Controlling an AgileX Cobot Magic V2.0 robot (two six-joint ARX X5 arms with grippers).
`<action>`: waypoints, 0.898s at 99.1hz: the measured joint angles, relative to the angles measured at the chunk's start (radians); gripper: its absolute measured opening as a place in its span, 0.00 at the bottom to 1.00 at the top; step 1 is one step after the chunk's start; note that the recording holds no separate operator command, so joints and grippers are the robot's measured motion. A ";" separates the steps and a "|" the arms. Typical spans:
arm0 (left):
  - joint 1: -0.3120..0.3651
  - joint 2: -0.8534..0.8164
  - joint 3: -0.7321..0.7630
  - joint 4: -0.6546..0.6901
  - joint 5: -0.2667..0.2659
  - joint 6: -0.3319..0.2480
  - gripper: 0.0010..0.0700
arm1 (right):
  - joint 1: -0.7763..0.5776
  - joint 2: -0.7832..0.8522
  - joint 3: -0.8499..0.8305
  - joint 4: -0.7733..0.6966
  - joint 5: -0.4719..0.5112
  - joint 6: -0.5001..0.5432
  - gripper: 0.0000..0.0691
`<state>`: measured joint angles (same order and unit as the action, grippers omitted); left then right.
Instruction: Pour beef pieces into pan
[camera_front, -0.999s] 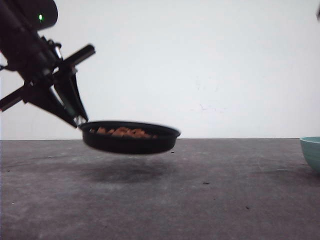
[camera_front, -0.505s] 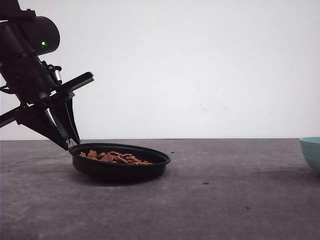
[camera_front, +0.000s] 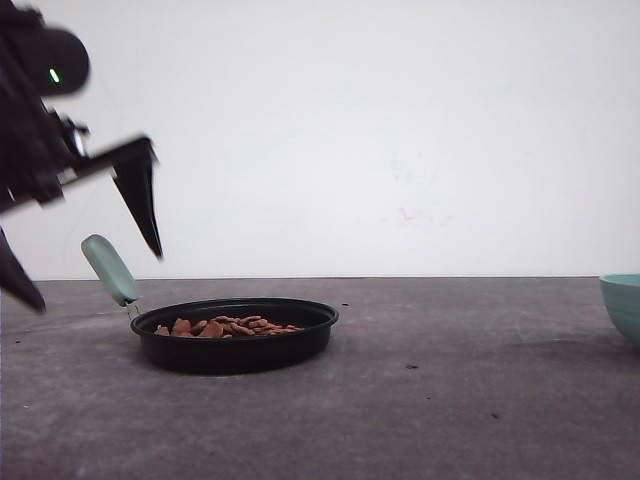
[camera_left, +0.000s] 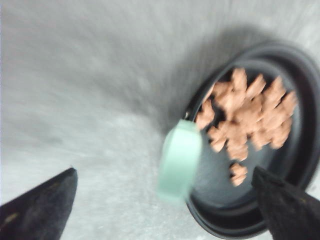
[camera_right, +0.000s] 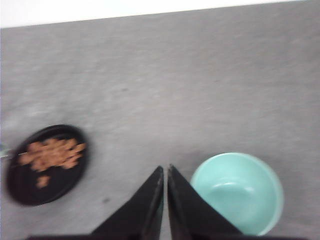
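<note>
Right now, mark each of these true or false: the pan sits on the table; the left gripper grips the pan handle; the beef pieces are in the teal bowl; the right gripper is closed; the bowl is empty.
1. The pan sits on the table: true.
2. The left gripper grips the mint handle: false; its jaws are wide apart, clear of the handle.
3. The beef pieces are in the teal bowl: false; they lie in the pan.
4. The right gripper is closed: true, holding nothing.
5. The bowl is empty: true.
</note>
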<state>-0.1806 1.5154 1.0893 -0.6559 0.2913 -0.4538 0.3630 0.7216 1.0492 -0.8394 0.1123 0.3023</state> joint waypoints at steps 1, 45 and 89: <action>0.002 -0.012 0.000 0.001 -0.004 0.002 0.99 | 0.001 0.000 -0.001 0.004 0.008 -0.002 0.02; 0.032 -0.587 0.002 0.124 -0.339 0.230 0.33 | 0.071 -0.033 -0.209 0.348 0.098 -0.155 0.02; 0.044 -0.965 -0.334 0.101 -0.341 0.367 0.02 | 0.147 -0.049 -0.327 0.576 0.097 -0.355 0.02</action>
<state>-0.1364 0.5503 0.7551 -0.5552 -0.0494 -0.0872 0.5098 0.6727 0.7219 -0.2630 0.2096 -0.0525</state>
